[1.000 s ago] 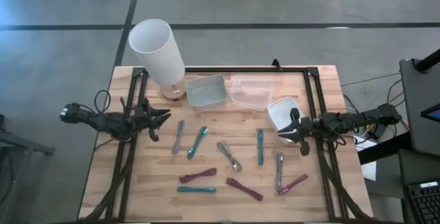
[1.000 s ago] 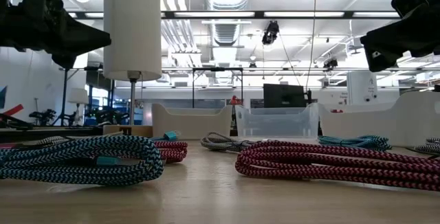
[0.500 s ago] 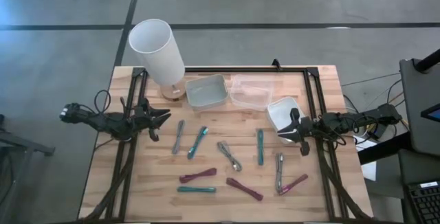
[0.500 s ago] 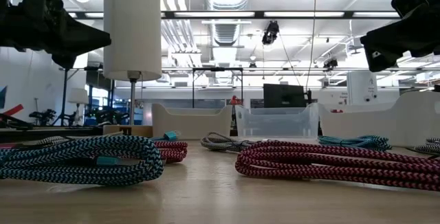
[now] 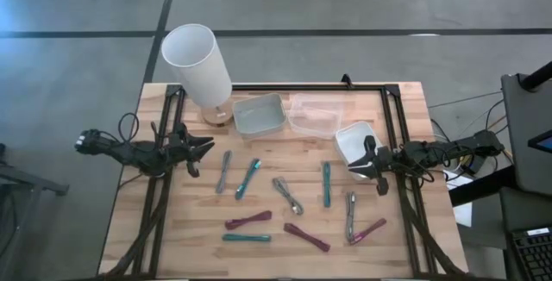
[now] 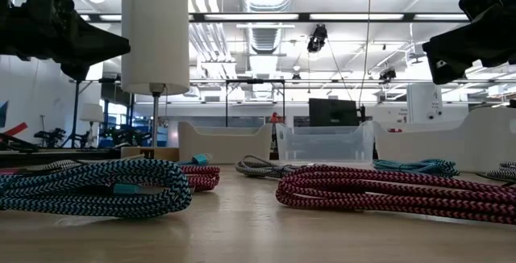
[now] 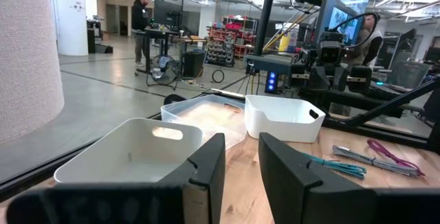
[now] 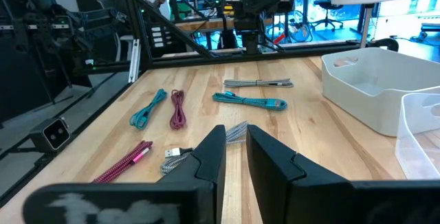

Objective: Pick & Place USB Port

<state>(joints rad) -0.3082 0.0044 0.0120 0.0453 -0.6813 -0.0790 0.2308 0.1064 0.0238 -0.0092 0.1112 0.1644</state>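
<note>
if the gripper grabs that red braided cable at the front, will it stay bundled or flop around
Likely floppy: the red cable is a soft braided coil whose loops lie loose on the table, so the ends would probably droop. It looks light. The woven sheath should give decent grip.

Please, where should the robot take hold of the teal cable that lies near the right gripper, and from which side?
Best at the middle of the teal cable, from straight above. It lies flat on the table as a thin bundle running front to back, so the right gripper likely needs its jaws set across the width.
</note>
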